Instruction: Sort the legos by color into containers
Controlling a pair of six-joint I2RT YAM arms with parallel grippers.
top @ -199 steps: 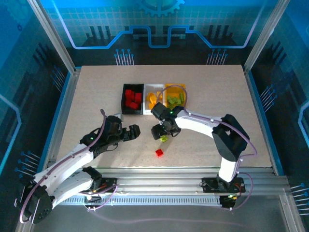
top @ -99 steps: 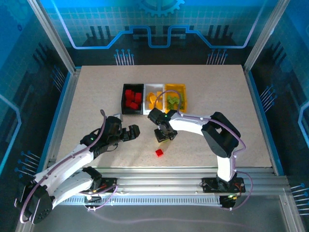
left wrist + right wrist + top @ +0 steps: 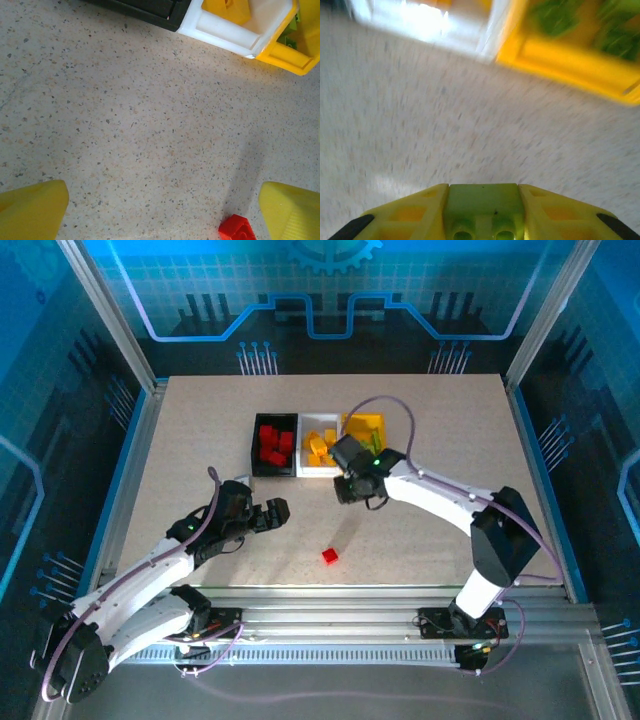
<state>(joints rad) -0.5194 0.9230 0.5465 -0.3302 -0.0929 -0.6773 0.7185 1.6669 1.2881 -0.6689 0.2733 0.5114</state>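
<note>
The right gripper (image 3: 350, 490) was clamped on a lime green lego (image 3: 482, 206), hanging over the tabletop (image 3: 200, 430) just short of the yellow-orange bin (image 3: 570, 65). The left gripper (image 3: 275, 512) stood wide open and held nothing, with a loose red lego (image 3: 236, 230) lying on the tabletop close to one of its fingers. The black bin (image 3: 254, 446) held red bricks (image 3: 272, 445), the white bin (image 3: 220, 31) held yellow-orange bricks (image 3: 318, 448), and the yellow-orange bin held blurred green bricks (image 3: 555, 20).

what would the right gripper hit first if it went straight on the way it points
Probably the speckled tabletop, just short of the yellow-orange rectangular plastic bin; motion blur leaves depth unclear.
</note>
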